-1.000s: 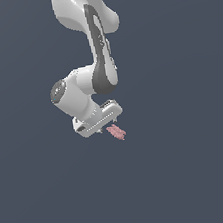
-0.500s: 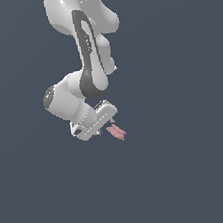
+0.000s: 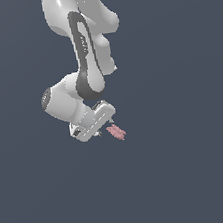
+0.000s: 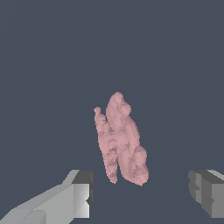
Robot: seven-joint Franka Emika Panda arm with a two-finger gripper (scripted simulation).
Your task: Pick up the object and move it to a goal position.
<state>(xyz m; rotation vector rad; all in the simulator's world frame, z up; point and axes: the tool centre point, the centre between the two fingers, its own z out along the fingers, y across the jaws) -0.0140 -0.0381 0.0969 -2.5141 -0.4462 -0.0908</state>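
Wrist view, fingers (image 4: 81, 192) spread wide, object (image 4: 120, 140) between, untouched

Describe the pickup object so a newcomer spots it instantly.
Find the white robot arm hanging against the plain dark grey-blue background and follow it down to its gripper. Just beyond the open fingers sits the object, a small, lumpy, elongated pale pink piece, the only coloured thing in view.

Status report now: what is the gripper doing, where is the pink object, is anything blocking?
Gripper open, fingers either side, not touching. Pink object not gripped, lying between and ahead of the fingertips. Nothing else visible around it.
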